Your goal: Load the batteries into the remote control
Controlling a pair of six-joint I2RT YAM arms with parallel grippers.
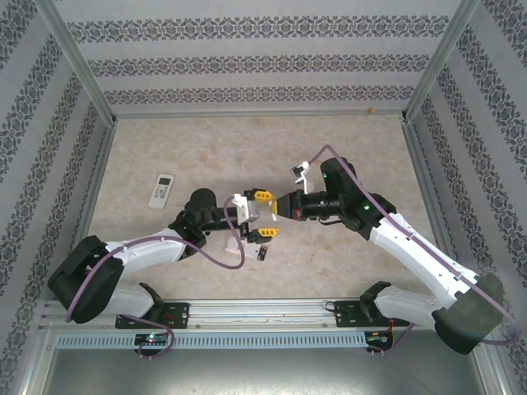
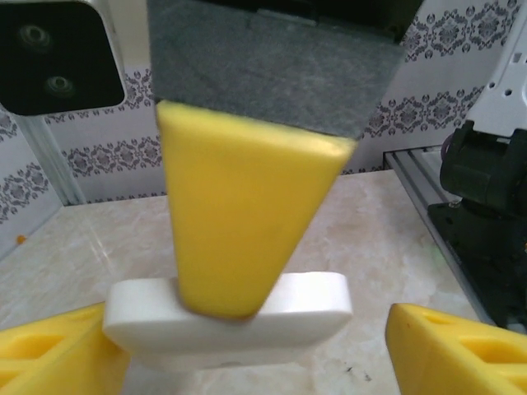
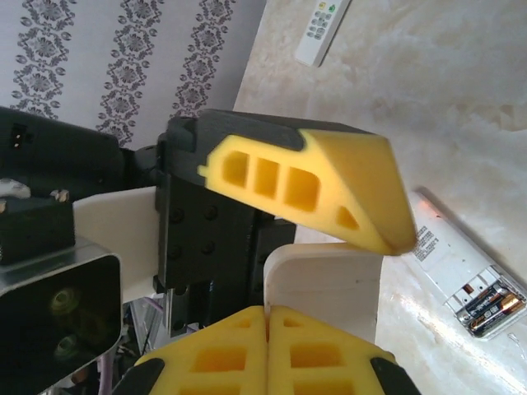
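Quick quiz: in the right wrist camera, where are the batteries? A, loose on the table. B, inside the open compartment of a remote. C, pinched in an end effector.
B: the batteries lie side by side in the uncovered end of the remote on the table.

The left gripper's wedge-shaped yellow plastic fingers point(image 3: 362, 173) look smooth and matt, with moulded hollows. A thick white plastic slab point(image 2: 230, 317) has a satin finish. The beige marble-look tabletop point(image 1: 206, 148) carries a soft sheen. A slim white plastic remote point(image 3: 440, 247) holds glossy dark, copper-toned batteries point(image 3: 492, 304). The frame's aluminium rails point(image 1: 247, 317) look brushed.
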